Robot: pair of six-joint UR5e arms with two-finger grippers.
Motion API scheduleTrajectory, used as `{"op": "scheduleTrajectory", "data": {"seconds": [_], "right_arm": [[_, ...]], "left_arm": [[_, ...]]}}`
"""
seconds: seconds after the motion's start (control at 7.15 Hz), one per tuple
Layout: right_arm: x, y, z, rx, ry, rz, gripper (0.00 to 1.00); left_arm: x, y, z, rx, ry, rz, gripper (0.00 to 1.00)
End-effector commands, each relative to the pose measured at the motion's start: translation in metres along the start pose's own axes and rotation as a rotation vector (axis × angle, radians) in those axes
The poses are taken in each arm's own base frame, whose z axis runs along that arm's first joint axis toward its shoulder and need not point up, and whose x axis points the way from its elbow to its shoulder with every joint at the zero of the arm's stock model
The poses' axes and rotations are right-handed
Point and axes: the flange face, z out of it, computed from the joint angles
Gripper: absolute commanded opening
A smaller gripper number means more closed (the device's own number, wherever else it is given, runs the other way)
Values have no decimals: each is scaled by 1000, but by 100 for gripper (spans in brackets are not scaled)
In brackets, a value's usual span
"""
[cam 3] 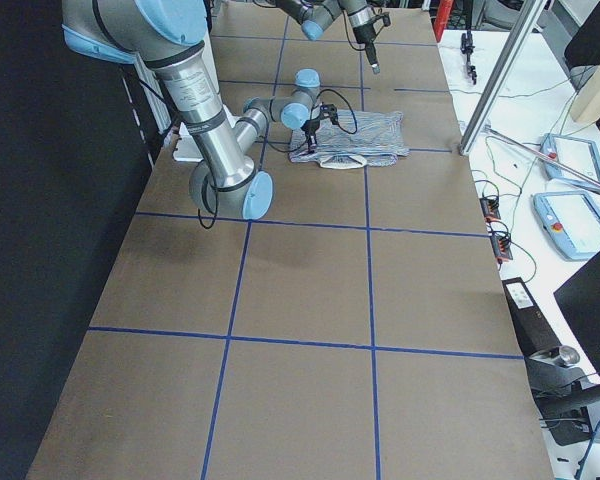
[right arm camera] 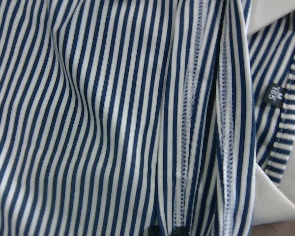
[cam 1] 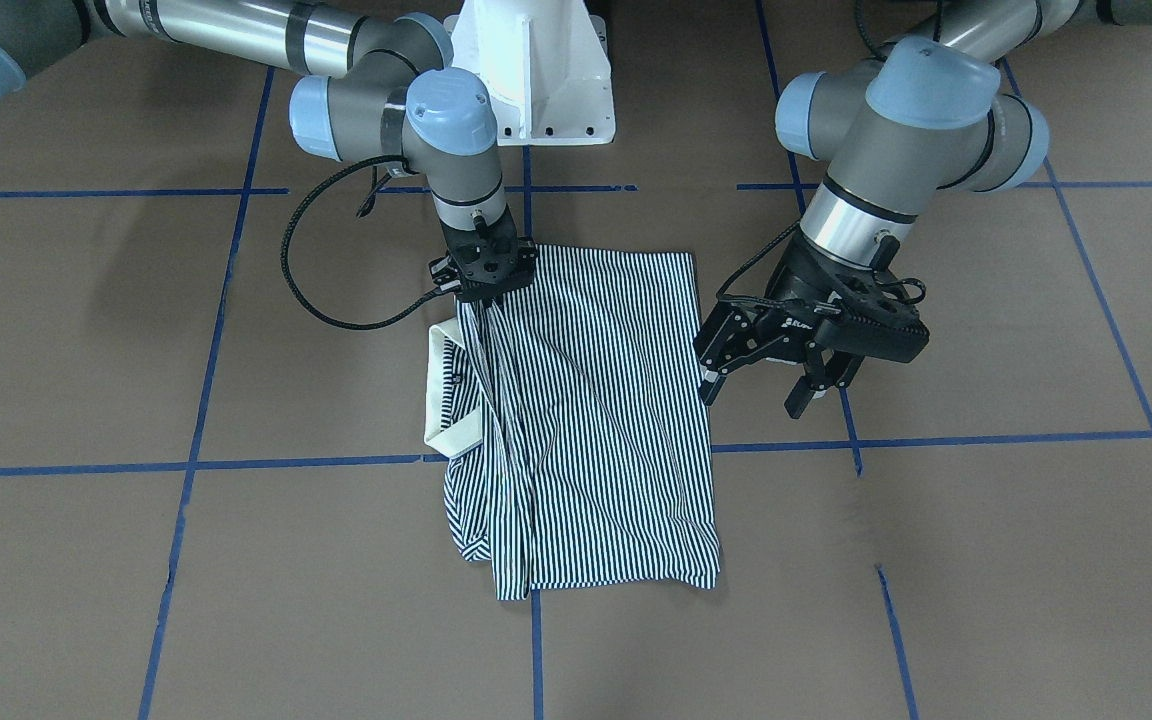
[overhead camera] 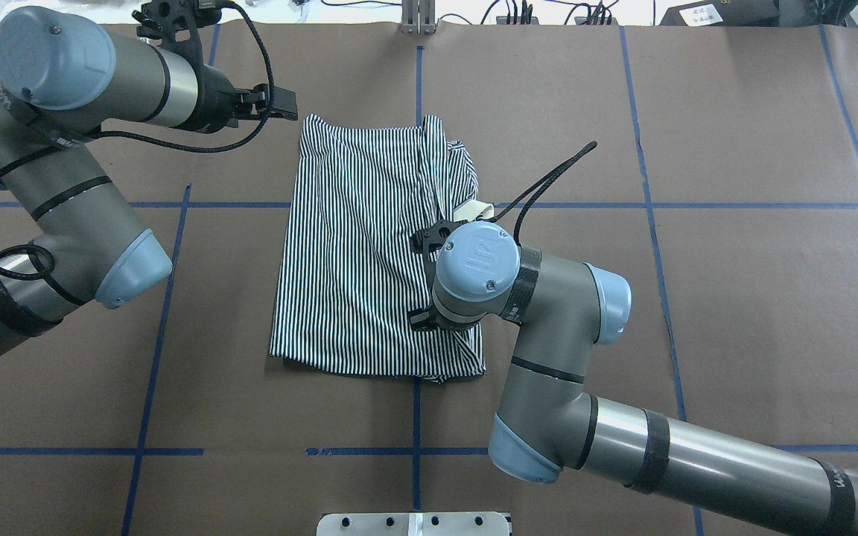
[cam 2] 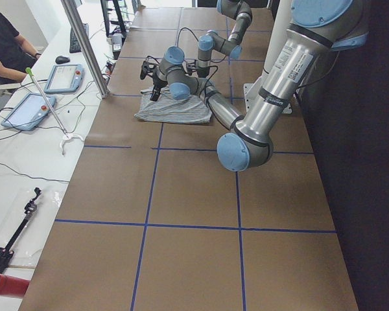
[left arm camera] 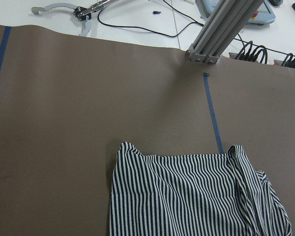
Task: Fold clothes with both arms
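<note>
There it was: the navy-and-white thin-striped polo shirt [overhead camera: 354,246], folded into a rough rectangle, lay creased in the middle of the brown paper-covered bench [overhead camera: 734,313], across the blue tape lines [overhead camera: 645,205]. The plain cream collar [cam 1: 448,405] stuck out on the robot's right side. Up close, a small black size label [right arm camera: 274,93] inside the neck read "M" over some digits, possibly 165, too blurred to be sure. The rectangle's long side and the stripes ran away from the robot. The black two-finger right tool [cam 1: 484,292] had pinched a ridge of striped cloth down at bench level. The black left tool [cam 1: 762,388] hung beside the shirt's opposite edge, its fingers spread wide with nothing between them.
</note>
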Motion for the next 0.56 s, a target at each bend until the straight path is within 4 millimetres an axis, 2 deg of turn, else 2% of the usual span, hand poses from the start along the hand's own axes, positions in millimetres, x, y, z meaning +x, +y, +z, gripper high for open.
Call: {"op": "scheduleTrajectory", "data": {"seconds": [0.0, 0.14, 0.42], "right_arm": [[1, 0, -3, -6, 13, 5, 4], [-1, 2, -12, -11, 20, 7, 0], [7, 7, -18, -8, 17, 7, 0]], "left_arm": [[1, 0, -1, 1, 2, 0, 100], [0, 0, 0, 1, 1, 0, 100], [1, 0, 1, -1, 0, -3, 100]]}}
